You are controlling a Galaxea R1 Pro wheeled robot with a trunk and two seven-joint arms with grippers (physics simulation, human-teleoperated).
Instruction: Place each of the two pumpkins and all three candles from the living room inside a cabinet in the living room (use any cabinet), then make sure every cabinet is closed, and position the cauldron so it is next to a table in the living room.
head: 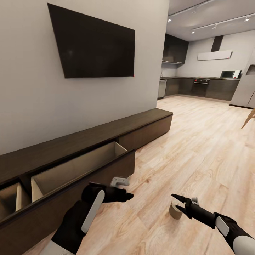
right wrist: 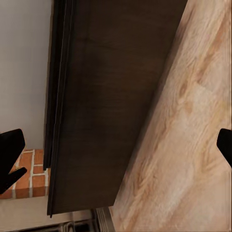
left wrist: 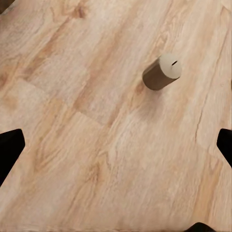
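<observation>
- One candle (head: pixel 175 209) stands upright on the wood floor (head: pixel 198 141), out in front of the cabinet (head: pixel 88 156) and apart from it; the left wrist view shows the same candle (left wrist: pixel 162 72) alone on bare planks.
- Two drawers of the cabinet stand pulled out near its left end, pale wood inside, and I see nothing lying in the part of them that shows.
- The left claw (head: pixel 122 191) hangs just before the larger open drawer's front, its fingers spread wide with nothing between them.
- The right claw (head: pixel 179 203) hangs in the air, only overlapping the candle in the head view, fingers parted and not touching it.
- A dark screen (head: pixel 94 44) hangs on the wall above the cabinet.
</observation>
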